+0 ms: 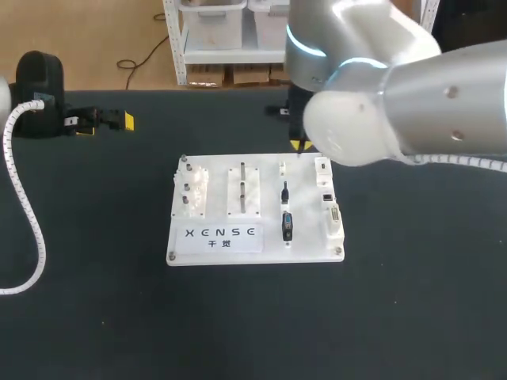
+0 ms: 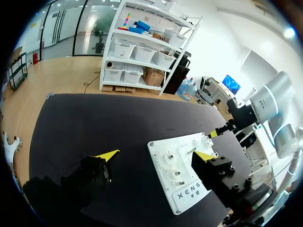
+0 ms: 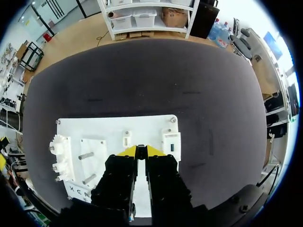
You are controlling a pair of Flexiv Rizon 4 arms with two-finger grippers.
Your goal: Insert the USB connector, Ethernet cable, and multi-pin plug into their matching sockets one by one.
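Lying on the black tabletop point(image 1: 396, 317), the white socket board point(image 1: 214, 241) holds a black connector point(image 1: 287, 226), with a thinner black plug point(image 1: 285, 192) just beyond it. Over the board's far edge the right gripper point(image 3: 141, 149) has its fingers closed on a small black plug. Far left, the left gripper point(image 2: 156, 155) has its fingers wide apart.

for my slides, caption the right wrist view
Right hand above the white socket board on the black table

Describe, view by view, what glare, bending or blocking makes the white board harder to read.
Head view: the right arm shines and hides the table beyond the white board. Left wrist view: the table edge curves. Right wrist view: the right gripper, jaws closed on a small black plug, covers part of the board.
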